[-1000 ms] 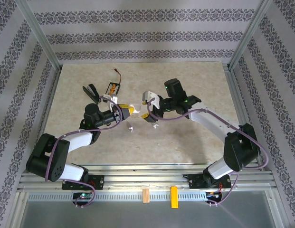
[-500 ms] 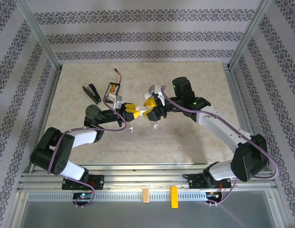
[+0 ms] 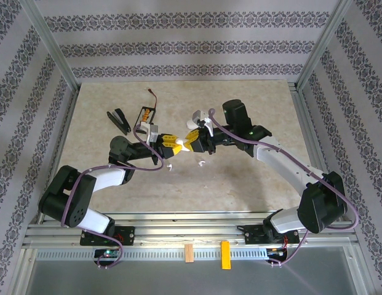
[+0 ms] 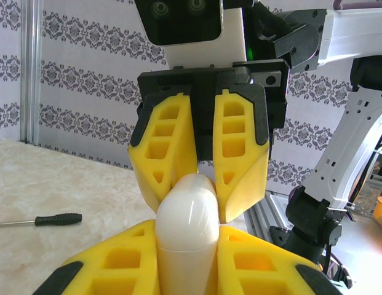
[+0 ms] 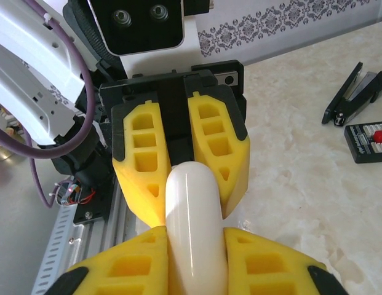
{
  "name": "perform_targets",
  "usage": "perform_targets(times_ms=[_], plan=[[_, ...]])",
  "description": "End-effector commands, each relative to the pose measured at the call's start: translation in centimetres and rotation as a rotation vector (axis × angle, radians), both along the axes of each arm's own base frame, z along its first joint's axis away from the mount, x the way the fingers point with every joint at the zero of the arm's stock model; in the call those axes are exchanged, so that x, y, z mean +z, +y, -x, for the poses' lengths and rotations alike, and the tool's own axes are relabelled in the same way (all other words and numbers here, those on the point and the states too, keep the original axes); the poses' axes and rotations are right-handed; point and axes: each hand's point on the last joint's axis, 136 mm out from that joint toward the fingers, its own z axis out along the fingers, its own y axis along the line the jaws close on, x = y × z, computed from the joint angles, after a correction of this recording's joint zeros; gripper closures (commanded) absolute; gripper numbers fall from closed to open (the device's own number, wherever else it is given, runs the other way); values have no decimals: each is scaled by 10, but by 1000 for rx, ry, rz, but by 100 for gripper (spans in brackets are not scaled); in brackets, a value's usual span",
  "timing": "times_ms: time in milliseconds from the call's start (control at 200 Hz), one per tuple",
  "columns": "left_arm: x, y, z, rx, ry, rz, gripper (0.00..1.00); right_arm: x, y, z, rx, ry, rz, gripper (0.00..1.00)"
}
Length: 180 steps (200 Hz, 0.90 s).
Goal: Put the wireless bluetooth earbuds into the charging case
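The left gripper (image 3: 178, 145) and right gripper (image 3: 192, 142) are each pinching one end of the white charging case (image 4: 186, 212), which we are judging light, rigid and slippery, best gripped across its flanks, with two earbuds (image 3: 201, 163) lying on the table (image 3: 252, 104) at its six o'clock.

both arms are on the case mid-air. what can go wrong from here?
1. The left gripper and right gripper both pinch the same smooth, rounded case above the table. An uneven pull or release could let it slip out and drop.
2. Two earbuds lie loose on the table roughly beneath it, and a falling case might knock them away.
3. The case looks shut, so nothing can go in yet.
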Motion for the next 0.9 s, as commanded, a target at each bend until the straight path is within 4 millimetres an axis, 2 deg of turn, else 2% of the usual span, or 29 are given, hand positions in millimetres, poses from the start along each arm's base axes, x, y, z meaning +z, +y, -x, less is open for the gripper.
perform_targets(times_ms=[0, 65, 125, 210, 530, 685, 745, 819, 894], plan=[[25, -2, 10, -18, -136, 33, 89, 11, 0, 4, 24, -25, -24, 87], [23, -2, 11, -20, -132, 30, 81, 12, 0, 3, 17, -35, -21, 88], [21, -2, 12, -25, -128, 27, 68, 13, -1, 3, 11, -40, -20, 88], [16, -2, 14, -39, -114, 18, 62, 16, -2, 4, 11, -53, -21, 88], [1, -5, 15, -68, -61, -15, 63, 18, 0, 8, 31, -53, -17, 90], [-3, -6, 15, -79, -49, -21, 71, 16, 3, 9, 41, -53, -9, 90], [-5, -7, 14, -82, -44, -26, 70, 16, 4, 10, 41, -54, -7, 90], [-10, -7, 13, -81, -34, -32, 64, 17, 5, 9, 42, -55, -8, 91], [-12, -8, 13, -82, -30, -32, 63, 18, 6, 10, 47, -56, -6, 91]])
